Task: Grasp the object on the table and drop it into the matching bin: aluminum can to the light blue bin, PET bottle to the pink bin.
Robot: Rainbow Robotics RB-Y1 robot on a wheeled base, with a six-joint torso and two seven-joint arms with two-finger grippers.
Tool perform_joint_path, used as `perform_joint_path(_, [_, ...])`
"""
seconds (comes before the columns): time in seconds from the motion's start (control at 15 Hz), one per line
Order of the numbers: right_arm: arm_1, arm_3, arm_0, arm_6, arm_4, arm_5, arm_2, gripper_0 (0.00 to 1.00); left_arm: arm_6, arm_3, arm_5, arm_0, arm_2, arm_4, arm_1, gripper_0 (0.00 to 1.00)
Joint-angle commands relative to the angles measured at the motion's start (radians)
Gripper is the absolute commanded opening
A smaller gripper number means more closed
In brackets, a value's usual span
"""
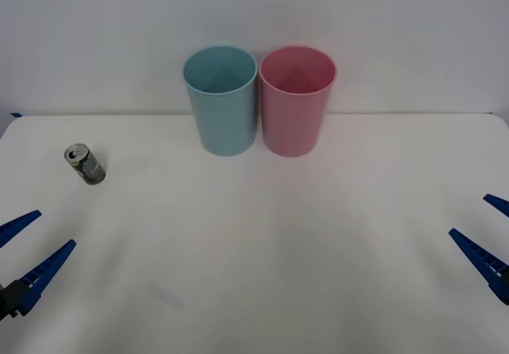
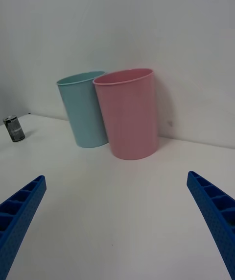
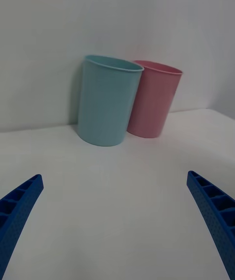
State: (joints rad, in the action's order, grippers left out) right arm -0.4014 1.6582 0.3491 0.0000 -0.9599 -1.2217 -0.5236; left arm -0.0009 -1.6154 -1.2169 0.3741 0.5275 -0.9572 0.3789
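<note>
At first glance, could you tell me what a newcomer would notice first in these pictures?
The light blue bin and the pink bin stand upright side by side at the table's far edge, against the wall. A small dark can stands alone toward the robot's left. The open left gripper and right gripper are raised at the near corners.

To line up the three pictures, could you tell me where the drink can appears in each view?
Front view: can at the table's left, upright.
Right wrist view: can left of the light blue bin.
Left wrist view: not in it.
Shared landmark: the light blue bin beside the pink bin.
</note>
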Motion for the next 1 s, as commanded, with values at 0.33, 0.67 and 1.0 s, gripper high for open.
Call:
perform_joint_path(0.33, [0.000, 0.000, 0.000, 0.000, 0.000, 0.000, 0.000, 1.00, -0.027, 0.000, 0.137, 0.072, 0.000, 0.064, 0.000, 1.00])
perform_joint_path(0.67, [0.000, 0.000, 0.000, 0.000, 0.000, 0.000, 0.000, 1.00, -0.105, 0.000, 0.298, 0.134, -0.007, 0.113, 0.000, 1.00])
perform_joint_path(1.0, [0.000, 0.000, 0.000, 0.000, 0.000, 0.000, 0.000, 1.00, -0.134, 0.000, 0.450, 0.132, -0.057, 0.097, 0.000, 1.00])
